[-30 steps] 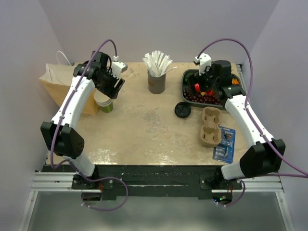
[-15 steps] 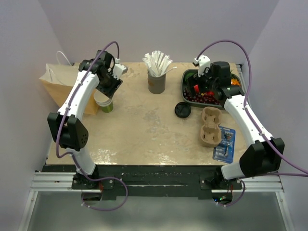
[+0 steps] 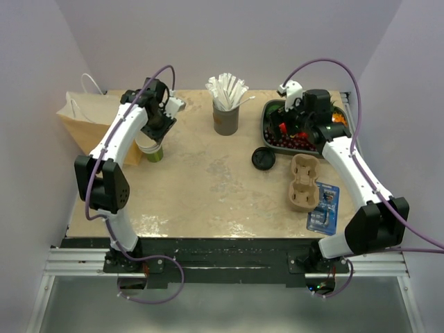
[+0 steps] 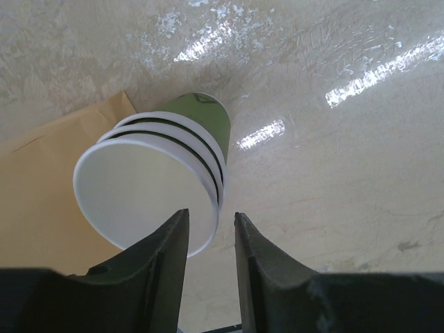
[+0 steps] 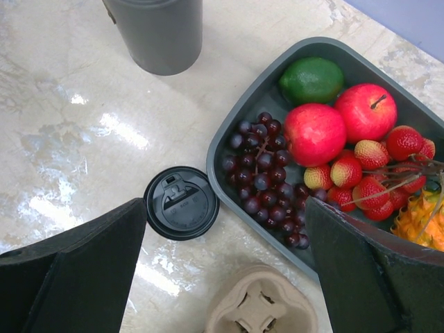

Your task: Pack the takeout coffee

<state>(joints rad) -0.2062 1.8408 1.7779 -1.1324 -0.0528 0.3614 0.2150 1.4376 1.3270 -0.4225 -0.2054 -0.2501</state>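
Observation:
The stack of green coffee cups (image 3: 152, 150) stands without a lid at the table's left, against a brown paper bag (image 3: 83, 121). In the left wrist view its white inside and white rims (image 4: 208, 125) show. My left gripper (image 3: 157, 132) (image 4: 211, 215) hangs right above it, jaws a narrow gap apart astride the near rim, not pressing on it. The black lid (image 3: 263, 158) (image 5: 182, 202) lies flat on the table beside the fruit tray. My right gripper (image 3: 297, 125) (image 5: 225, 205) is wide open and empty above the lid and the tray's edge.
A grey cup of white straws (image 3: 225, 118) (image 5: 159, 31) stands at the back middle. A grey tray (image 3: 266, 113) (image 5: 229, 132) of fruit is at the back right. A pulp cup carrier (image 3: 303, 182) (image 5: 260, 305) and a blue packet (image 3: 324, 208) lie in front of it.
My left arm has swung its elbow inward and the gripper has shifted slightly over the cups. The cups, the lid and the right arm have stayed put.

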